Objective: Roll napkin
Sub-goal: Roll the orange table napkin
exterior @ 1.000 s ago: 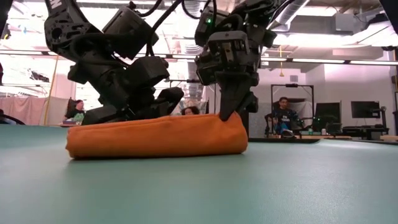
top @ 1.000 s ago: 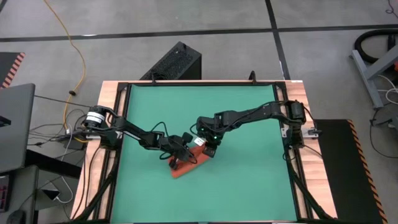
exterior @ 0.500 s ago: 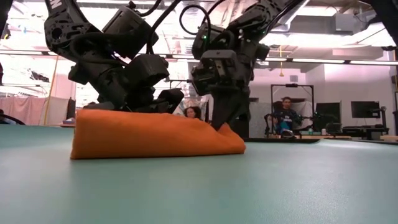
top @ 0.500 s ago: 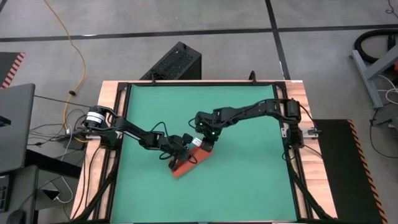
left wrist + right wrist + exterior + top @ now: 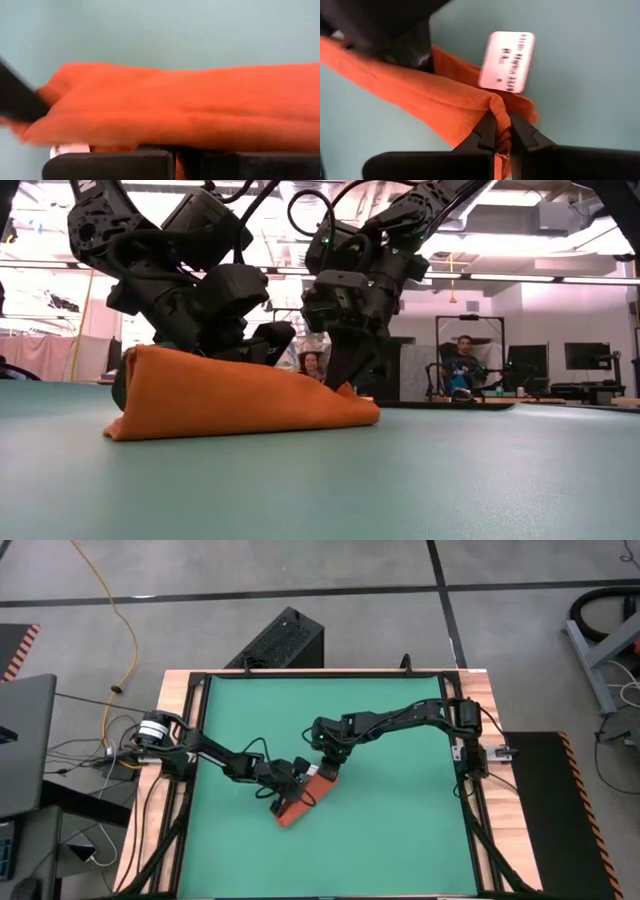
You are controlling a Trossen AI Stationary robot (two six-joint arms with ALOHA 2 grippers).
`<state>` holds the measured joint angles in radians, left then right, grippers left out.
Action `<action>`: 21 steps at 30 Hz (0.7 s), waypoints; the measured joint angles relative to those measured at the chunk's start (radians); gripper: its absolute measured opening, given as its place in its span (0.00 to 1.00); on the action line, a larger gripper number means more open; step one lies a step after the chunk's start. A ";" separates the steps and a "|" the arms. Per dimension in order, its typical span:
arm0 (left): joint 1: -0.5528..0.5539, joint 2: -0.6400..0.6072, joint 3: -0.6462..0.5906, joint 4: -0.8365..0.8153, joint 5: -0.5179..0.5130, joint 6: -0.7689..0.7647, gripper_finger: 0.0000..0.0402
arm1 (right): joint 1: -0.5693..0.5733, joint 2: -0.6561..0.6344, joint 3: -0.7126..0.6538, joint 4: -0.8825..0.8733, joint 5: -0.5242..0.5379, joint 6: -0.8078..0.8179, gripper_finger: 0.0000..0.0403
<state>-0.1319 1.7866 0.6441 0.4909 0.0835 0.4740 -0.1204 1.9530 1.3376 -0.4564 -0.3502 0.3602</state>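
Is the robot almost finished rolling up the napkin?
Partly. The napkin is already bunched into a thick, short bundle on the green table. Right now the right tool pinches one end, near the white tag, and the left tool holds the other. The bundle looks lopsided, so tidying the roll is left.

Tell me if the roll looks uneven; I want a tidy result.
Yes. In the low view the napkin is lopsided: tall at the end by the left claw and tapering flat toward the end the right claw pinches. It reads as a wedge, not an even roll.
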 joint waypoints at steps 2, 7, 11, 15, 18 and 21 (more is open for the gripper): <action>-0.007 0.000 0.000 0.000 -0.001 0.000 0.00 | 0.000 0.000 0.000 0.011 0.020 -0.001 0.08; -0.017 0.000 0.000 0.001 -0.018 0.000 0.00 | 0.002 0.000 0.000 0.028 0.034 -0.002 0.08; -0.019 -0.001 0.000 -0.005 -0.050 0.001 0.00 | 0.009 0.000 0.000 0.025 0.041 -0.002 0.08; -0.020 -0.002 0.000 -0.012 -0.105 0.027 0.00 | 0.020 0.018 0.000 0.026 0.047 0.000 0.08; -0.020 -0.002 0.000 -0.012 -0.140 0.044 0.00 | 0.031 0.042 0.000 0.027 0.050 0.000 0.08; -0.025 -0.008 -0.001 -0.020 -0.154 0.052 0.00 | 0.039 0.061 0.003 0.044 0.046 0.002 0.08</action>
<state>-0.1571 1.7782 0.6434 0.4710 -0.0707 0.5260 -0.0811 2.0144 1.3407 -0.4124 -0.3045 0.3618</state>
